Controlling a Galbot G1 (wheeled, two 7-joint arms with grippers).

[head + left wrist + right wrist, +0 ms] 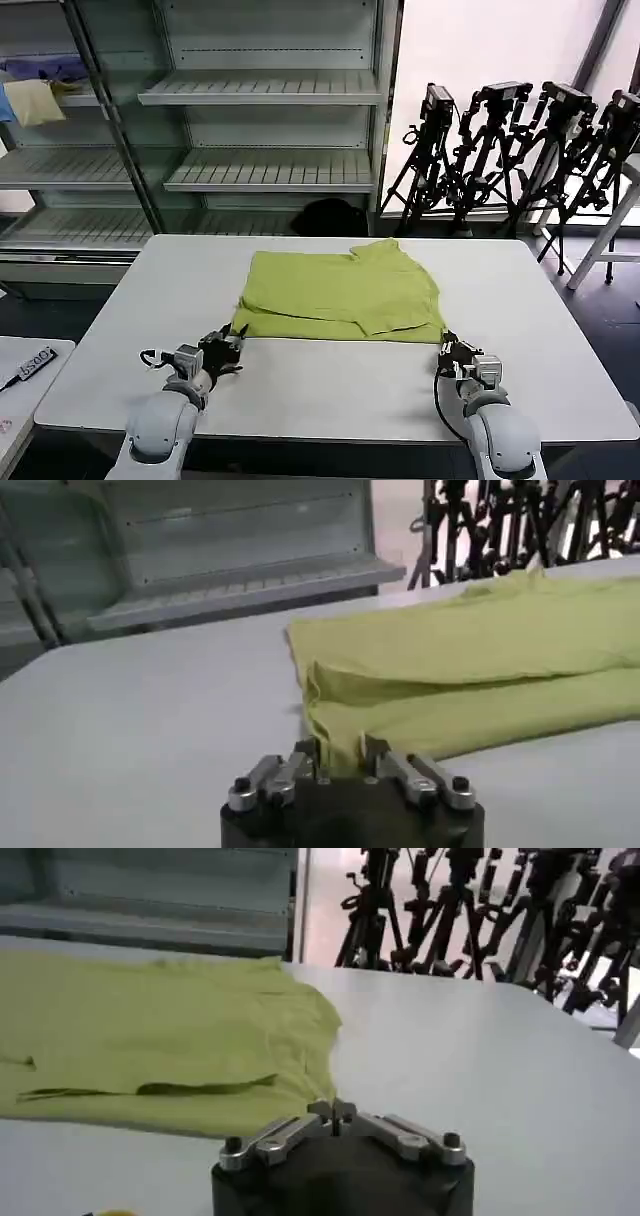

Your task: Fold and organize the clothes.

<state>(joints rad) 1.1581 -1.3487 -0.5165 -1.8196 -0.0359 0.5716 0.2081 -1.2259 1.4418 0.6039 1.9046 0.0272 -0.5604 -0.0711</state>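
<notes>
T-shirt lies folded, long axis left-right, collar seemingly at the right end.

The lime yellow-green cotton T-shirt lies folded, so its lower layers and underside are hidden; no print can be made out. In the left wrist view the shirt runs off the frame's edge, as it does in the right wrist view. The pale yellow cloth on the grey metal shelving is too small to identify. The black tripod stands overlap, so their number is unclear.
</notes>
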